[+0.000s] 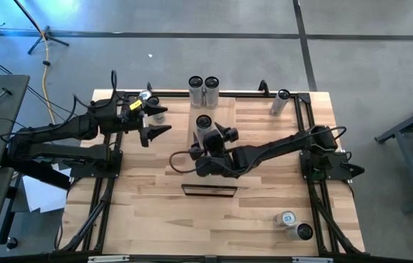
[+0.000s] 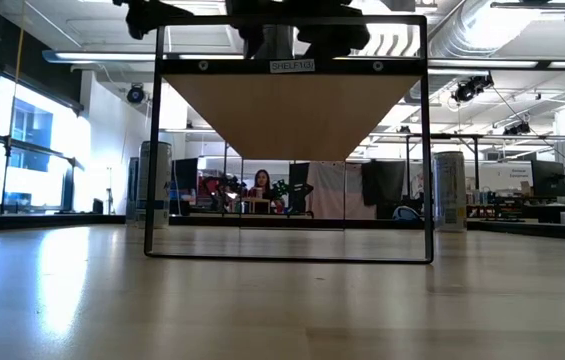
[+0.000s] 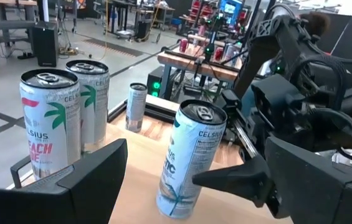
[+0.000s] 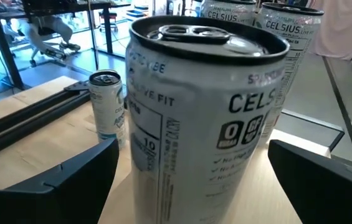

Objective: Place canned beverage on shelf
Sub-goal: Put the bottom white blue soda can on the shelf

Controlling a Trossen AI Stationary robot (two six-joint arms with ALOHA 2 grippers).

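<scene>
High view: the can (image 1: 204,123) stands on the shelf (image 1: 205,150) between the right claw's (image 1: 210,136) wide-open, ungripping fingers.

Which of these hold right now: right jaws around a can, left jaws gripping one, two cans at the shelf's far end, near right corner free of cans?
1. The right gripper has open jaws either side of a Celsius can. True.
2. The left gripper grips a can. False: its jaws are open and empty.
3. Two cans stand together at the shelf's far end. True.
4. The table's near right corner has no cans. False: two more cans are there.
</scene>
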